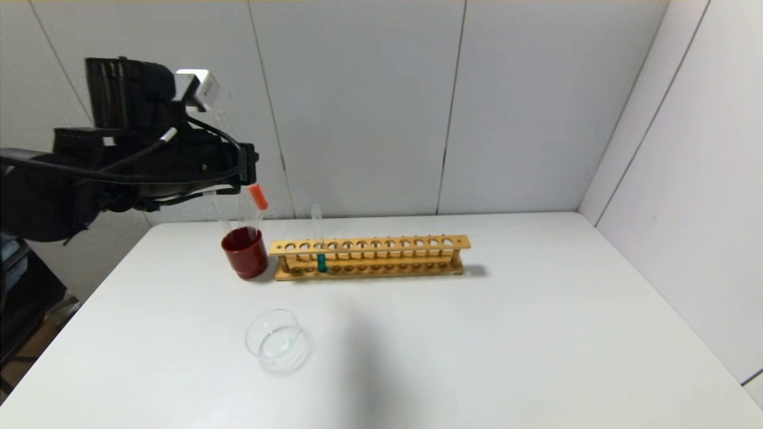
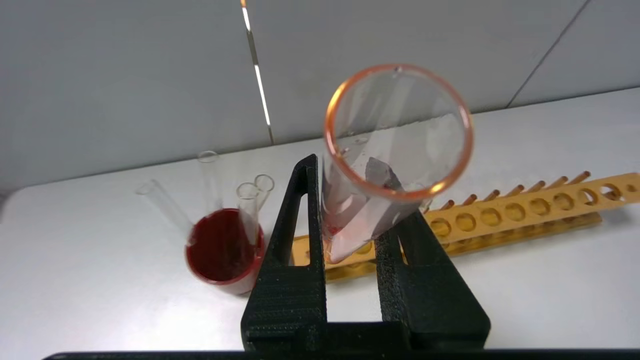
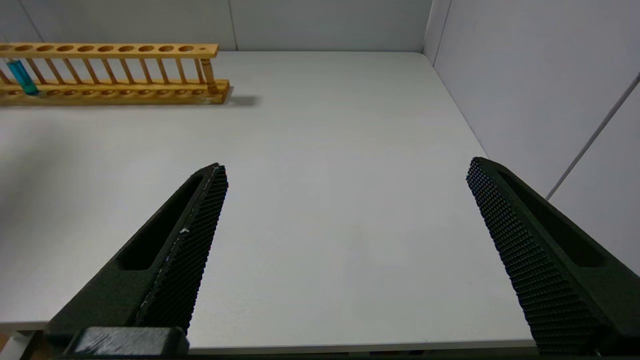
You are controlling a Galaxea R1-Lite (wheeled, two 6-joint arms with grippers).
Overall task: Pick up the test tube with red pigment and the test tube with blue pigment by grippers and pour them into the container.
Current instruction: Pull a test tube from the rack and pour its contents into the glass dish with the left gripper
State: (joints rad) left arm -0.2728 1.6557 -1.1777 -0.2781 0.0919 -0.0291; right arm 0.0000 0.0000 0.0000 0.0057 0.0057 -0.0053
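Left gripper (image 2: 350,210): raised above the far left part of the white counter (image 1: 477,333), jaws pinching the red tube.
Red tube (image 1: 257,196): held in the air, tilted, its orange-red liquid showing just beyond the gripper, above the dark red cup; from the wrist its open mouth (image 2: 398,131) faces the camera.
Dark red cup (image 1: 245,252): near the far edge, left of the rack and touching or nearly touching its end; a few clear empty tubes (image 2: 248,210) lean in it.
Wooden rack (image 1: 369,257): along the far edge, around the middle.
Blue tube (image 1: 320,253): upright in a hole near the rack's left end, teal liquid at the bottom.
Glass dish (image 1: 278,341): on the counter nearer the front edge, left of centre, well apart from the rack; it seems to hold no more than a faint film of liquid.
Right gripper (image 3: 345,200): over the right side of the counter, jaws spread wide, holding nothing.
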